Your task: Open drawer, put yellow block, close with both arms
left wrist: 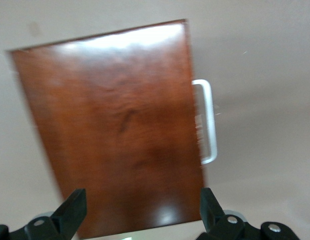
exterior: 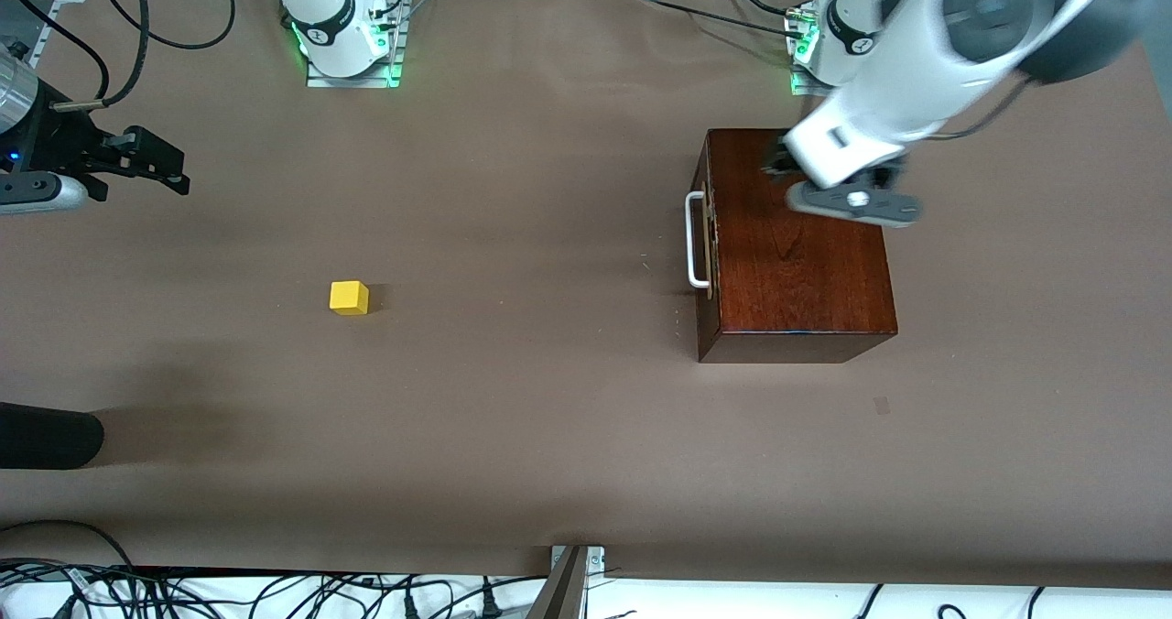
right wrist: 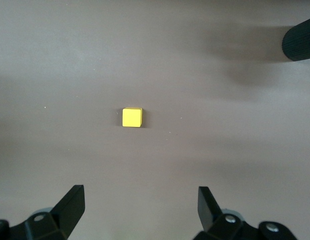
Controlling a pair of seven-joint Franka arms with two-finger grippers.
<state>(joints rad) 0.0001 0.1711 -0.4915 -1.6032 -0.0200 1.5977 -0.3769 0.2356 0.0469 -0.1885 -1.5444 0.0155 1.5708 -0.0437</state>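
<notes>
The glossy reddish-brown wooden box (exterior: 797, 253) stands toward the left arm's end of the table. Its drawer is shut. The white bar handle (exterior: 696, 239) faces the right arm's end. The handle also shows in the left wrist view (left wrist: 207, 122), beside the box top (left wrist: 119, 140). My left gripper (exterior: 783, 163) hangs open and empty over the box top, fingers (left wrist: 69, 210) spread wide. The yellow block (exterior: 349, 297) sits alone on the brown table, apart from the box. My right gripper (exterior: 165, 166) is open and empty above the table's edge, with the block (right wrist: 132, 117) ahead of its fingertips (right wrist: 72, 202).
A dark rounded object (exterior: 46, 436) lies at the table's edge at the right arm's end, nearer the front camera than the block; it also shows in the right wrist view (right wrist: 300, 40). Cables run along the table's edges. Both arm bases (exterior: 348, 42) stand at the back.
</notes>
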